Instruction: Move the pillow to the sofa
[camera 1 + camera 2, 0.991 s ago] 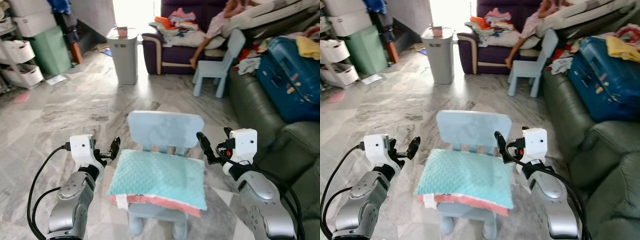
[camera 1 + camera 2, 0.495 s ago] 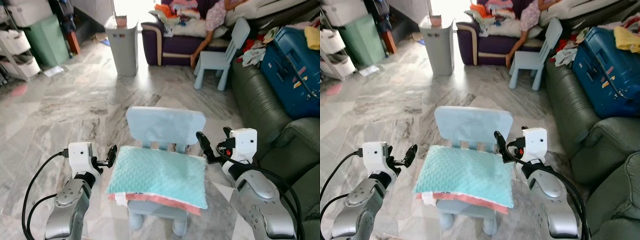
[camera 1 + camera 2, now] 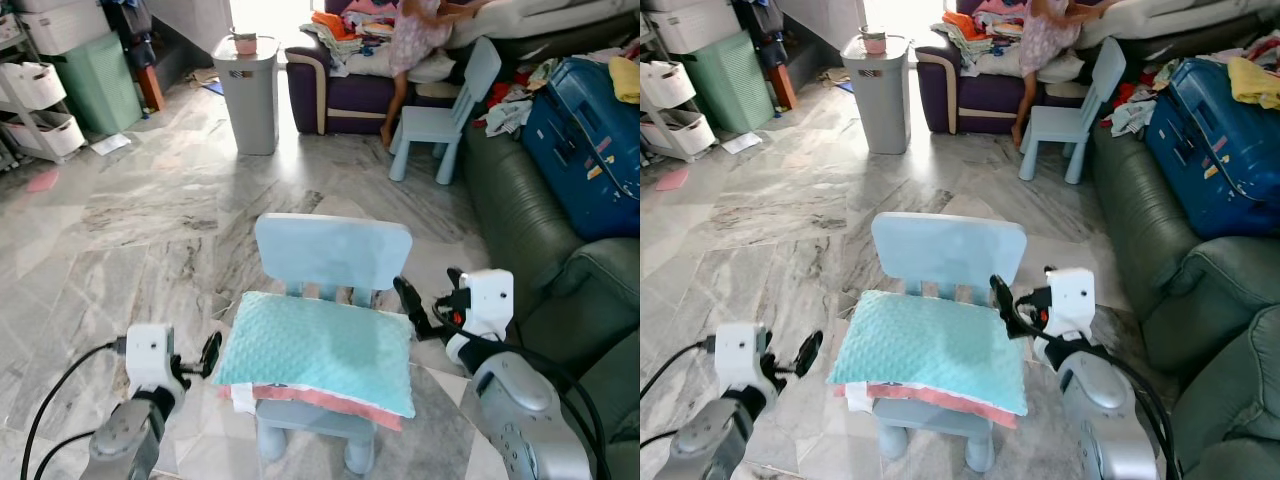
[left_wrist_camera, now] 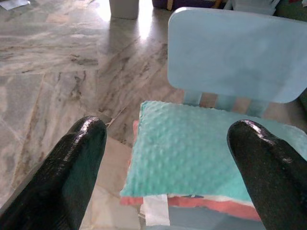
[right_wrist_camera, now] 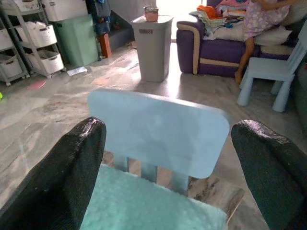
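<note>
- Left eye view: the pillow (image 3: 318, 352), teal on top with a pink underside, lies flat on the seat of a small pale blue chair (image 3: 334, 250), between the two grippers. The left gripper (image 3: 210, 354) sits low, just beside the pillow's left edge and apart from it. The right gripper (image 3: 409, 301) sits just beside the pillow's far right corner, next to the chair back. A dark green sofa (image 3: 535, 260) runs along the right gripper's outer side, with a blue suitcase (image 3: 590, 140) on it. Well beyond both grippers stand a grey bin (image 3: 248, 95), a second blue chair (image 3: 445, 115) and a purple couch (image 3: 345, 95), where a person (image 3: 410, 45) stands.
- Right eye view: same scene; white bins (image 3: 675, 110) on a rack stand far off on the left gripper's side, over a marble floor (image 3: 770, 230).
- Left wrist view: its two black fingers (image 4: 72, 177) are spread wide apart and hold nothing. The pillow's left edge lies ahead between them, the chair back behind it.
- Right wrist view: its fingers (image 5: 57, 187) are likewise wide apart and hold nothing. The chair back stands ahead between them, with the pillow's teal top below it.
</note>
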Robot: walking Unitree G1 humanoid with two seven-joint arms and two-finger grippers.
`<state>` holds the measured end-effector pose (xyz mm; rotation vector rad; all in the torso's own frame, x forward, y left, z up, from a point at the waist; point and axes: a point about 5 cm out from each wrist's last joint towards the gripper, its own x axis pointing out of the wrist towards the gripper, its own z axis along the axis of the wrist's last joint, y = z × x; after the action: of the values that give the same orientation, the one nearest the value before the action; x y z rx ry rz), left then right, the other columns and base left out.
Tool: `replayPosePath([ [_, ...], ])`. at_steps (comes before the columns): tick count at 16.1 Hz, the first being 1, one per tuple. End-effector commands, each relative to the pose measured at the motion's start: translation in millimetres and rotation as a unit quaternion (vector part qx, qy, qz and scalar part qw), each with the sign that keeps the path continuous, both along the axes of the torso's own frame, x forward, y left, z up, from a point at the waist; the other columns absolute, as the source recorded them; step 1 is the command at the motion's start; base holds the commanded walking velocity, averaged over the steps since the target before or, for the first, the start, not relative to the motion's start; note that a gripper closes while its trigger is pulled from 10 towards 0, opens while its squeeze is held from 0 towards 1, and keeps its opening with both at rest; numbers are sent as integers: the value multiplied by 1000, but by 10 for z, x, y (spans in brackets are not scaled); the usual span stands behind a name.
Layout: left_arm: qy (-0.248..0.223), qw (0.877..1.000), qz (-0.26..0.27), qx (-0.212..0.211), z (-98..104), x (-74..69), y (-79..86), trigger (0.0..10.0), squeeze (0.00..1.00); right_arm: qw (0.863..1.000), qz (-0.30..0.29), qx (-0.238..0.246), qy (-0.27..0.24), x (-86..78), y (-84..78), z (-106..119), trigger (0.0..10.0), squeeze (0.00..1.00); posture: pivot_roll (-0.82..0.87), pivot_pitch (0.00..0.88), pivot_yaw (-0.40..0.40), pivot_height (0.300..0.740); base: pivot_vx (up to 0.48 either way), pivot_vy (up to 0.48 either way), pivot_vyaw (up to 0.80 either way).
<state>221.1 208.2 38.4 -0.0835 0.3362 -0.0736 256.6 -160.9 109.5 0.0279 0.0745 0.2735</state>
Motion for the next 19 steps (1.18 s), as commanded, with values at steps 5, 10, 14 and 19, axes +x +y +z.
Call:
replayPosePath([
  [5, -3, 1000, -22, 14, 8, -160, 8, 10000, 0, 1000, 7, 1, 7, -119, 10, -25, 10000, 0, -96, 45, 26, 740, 0, 0, 0],
  [10, -1, 999, -27, 18, 36, -176, 36, 10000, 0, 1000, 10, 0, 14, -167, 21, -40, 10000, 0, -94, 74, 30, 718, 0, 0, 0],
  [14, 0, 999, -28, 21, 62, -201, 44, 10000, 0, 1000, 13, -2, 16, -173, 22, -34, 10000, 0, -88, 93, 26, 676, 0, 0, 0],
  [19, 0, 999, -24, 22, 78, -205, 50, 10000, 0, 1000, 19, -3, 16, -160, 42, -21, 10000, 0, -87, 106, 22, 623, 0, 0, 0],
])
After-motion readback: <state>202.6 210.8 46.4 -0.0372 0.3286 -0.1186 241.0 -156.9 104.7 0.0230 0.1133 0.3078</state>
